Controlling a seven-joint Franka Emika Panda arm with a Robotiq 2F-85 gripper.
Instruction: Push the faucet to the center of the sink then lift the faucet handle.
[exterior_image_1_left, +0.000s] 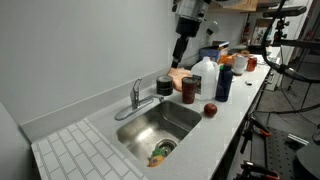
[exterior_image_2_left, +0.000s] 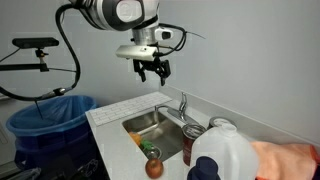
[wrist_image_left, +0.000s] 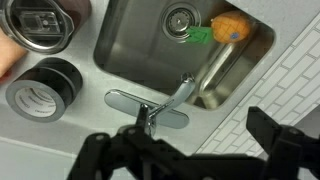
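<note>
The gripper (exterior_image_2_left: 153, 68) could come down crooked and slip off the thin faucet (exterior_image_2_left: 183, 108). It could also bump the stack of black tape rolls (exterior_image_1_left: 164, 86) standing just beside the faucet (that stack looks easy to knock over). This would happen if the gripper drops too fast or lands off to one side. Its two fingers are spread wide, with nothing between them. The faucet sits at the back edge of the sink (exterior_image_1_left: 165, 122), well below the gripper and almost straight under it.
</note>
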